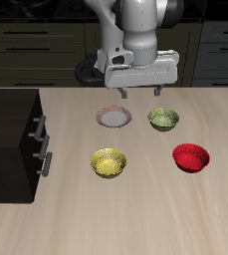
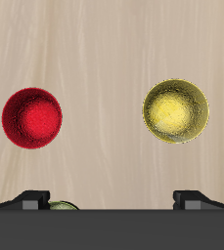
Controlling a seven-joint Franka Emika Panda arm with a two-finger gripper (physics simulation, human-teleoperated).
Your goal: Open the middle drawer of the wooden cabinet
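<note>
At the worktop's (image 1: 135, 209) edge, beside the bowls: wooden cabinet (image 1: 8, 139), big, dark, flat-topped.
Middle drawer (image 1: 38, 164): below the top drawer's handle (image 1: 37, 127); probably rigid and heavy, sliding straight out.
Hold: the grey bar handle (image 1: 46, 162), hard metal, likely slick; grip it across its middle.
Count: three visible handles; four bowls, namely yellow (image 1: 109, 162), pink-rimmed (image 1: 114, 118), green (image 1: 163, 120), red (image 1: 191, 157).
Gripper (image 1: 139, 92): high over the bowls, well apart from the cabinet, fingers (image 2: 33, 198) spread, empty.
</note>
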